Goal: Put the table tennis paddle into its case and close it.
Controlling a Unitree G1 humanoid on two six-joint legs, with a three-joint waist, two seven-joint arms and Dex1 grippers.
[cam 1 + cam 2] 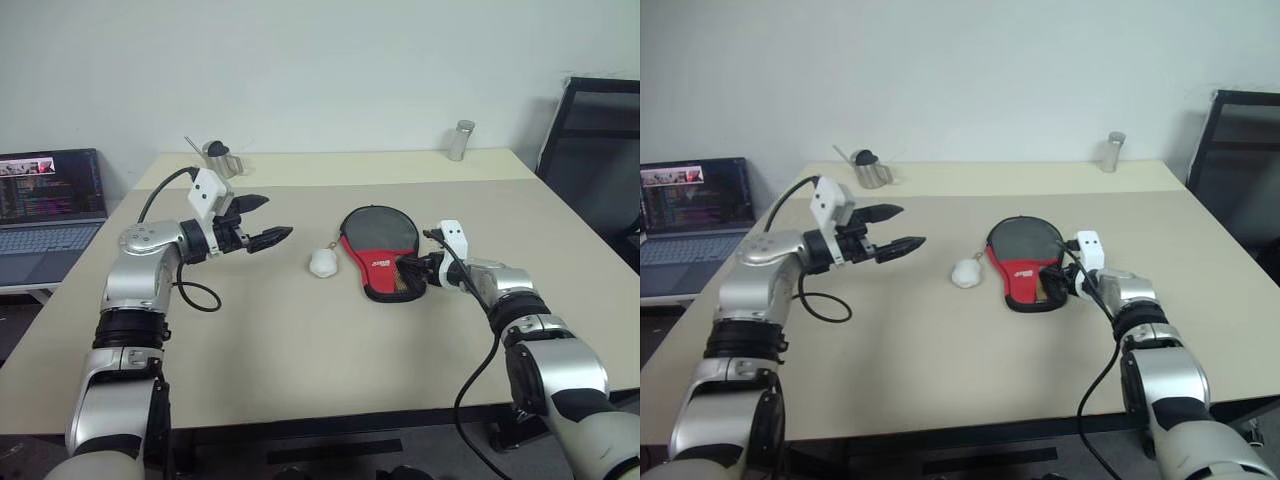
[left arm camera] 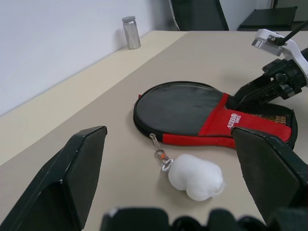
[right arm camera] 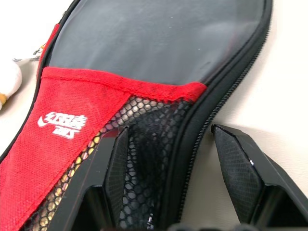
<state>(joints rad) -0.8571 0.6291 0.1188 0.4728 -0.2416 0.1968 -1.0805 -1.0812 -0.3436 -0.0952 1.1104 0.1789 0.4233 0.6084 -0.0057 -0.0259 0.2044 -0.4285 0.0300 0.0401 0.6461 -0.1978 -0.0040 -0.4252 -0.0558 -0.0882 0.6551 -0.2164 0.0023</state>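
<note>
The case [image 1: 378, 248] lies flat on the surface [image 1: 300, 340], just beside a white fluffy charm [image 1: 323, 263]. The right tool [image 3: 168, 173] stands partly open astride the case's zipper edge at the handle end, one finger on the mesh pocket. The case looks soft and light, so this firm seam seems a good grip. The left tool [image 1: 268, 220] hovers wide open and empty, well apart from the case.

My left hand [image 1: 268, 221] hangs at centre-left of the frame, arm bent, fingers spread wide and pointing toward the right. My right arm reaches in from the lower right, its hand [image 1: 412, 271] low at centre-right, fingers [image 3: 237, 163] parted.
</note>
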